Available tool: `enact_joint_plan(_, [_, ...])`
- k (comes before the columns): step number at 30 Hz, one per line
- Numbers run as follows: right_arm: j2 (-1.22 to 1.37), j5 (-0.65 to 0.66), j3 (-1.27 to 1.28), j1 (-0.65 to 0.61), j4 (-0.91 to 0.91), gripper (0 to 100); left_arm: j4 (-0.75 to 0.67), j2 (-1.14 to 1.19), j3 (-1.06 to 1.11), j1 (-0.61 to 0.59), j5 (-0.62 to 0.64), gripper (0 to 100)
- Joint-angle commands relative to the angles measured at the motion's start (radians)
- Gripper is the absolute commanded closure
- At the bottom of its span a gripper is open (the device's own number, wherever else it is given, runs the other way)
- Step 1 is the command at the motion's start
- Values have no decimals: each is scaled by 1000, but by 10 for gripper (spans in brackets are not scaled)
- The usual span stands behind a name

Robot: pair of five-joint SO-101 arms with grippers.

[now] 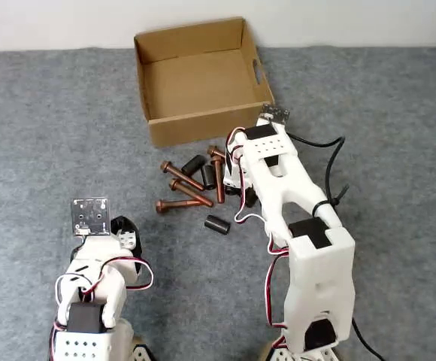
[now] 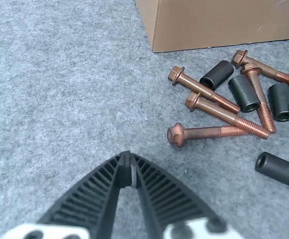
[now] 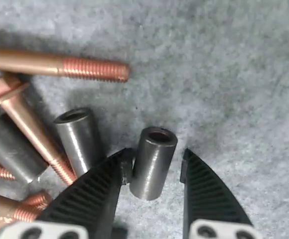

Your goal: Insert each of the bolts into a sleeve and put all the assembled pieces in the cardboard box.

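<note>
Several copper bolts (image 1: 182, 176) and black sleeves (image 1: 217, 224) lie loose on the grey mat in front of the cardboard box (image 1: 203, 129). My right gripper (image 3: 156, 167) is down at the right side of the pile, open, with one fingertip on each side of an upright-looking dark sleeve (image 3: 154, 152). A second sleeve (image 3: 79, 139) and a bolt (image 3: 30, 124) lie just beside it. My left gripper (image 2: 129, 160) is shut on nothing over bare mat, well short of the nearest bolt (image 2: 207, 132). More sleeves (image 2: 244, 93) lie among the bolts.
The box stands open at the back of the mat, its front wall (image 2: 219, 25) just behind the pile. One sleeve (image 2: 280, 170) lies apart on the near side. The right arm (image 1: 293, 195) covers the pile's right part from above.
</note>
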Motion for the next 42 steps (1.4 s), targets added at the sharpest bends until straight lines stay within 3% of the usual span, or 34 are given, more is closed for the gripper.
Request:
enact_joint_plan(1, [-4, -11, -44, 12, -1, 845, 6, -3, -5, -3, 9, 994])
enact_joint_plan(5, [-4, -11, -44, 12, -1, 862, 6, -3, -5, -3, 9, 994])
enact_joint_plan(8, [-1, -11, -44, 12, -10, 987, 6, -3, -5, -3, 9, 994])
enact_joint_plan(18, [-48, -3, -55, 8, 68, 991, 6, -3, -5, -3, 9, 994])
enact_joint_plan(24, [-237, 112, -61, 12, 300, 991, 6, -3, -5, -3, 9, 994])
enact_joint_plan(30, [-441, 124, -60, 12, 495, 991, 6, -3, -5, -3, 9, 994])
enact_joint_plan(36, [-650, 126, 0, 13, 539, 991, 6, -3, -5, -3, 9, 994])
enact_joint_plan(42, [-911, 140, 255, 30, 538, 991, 6, -3, -5, 3, 9, 994])
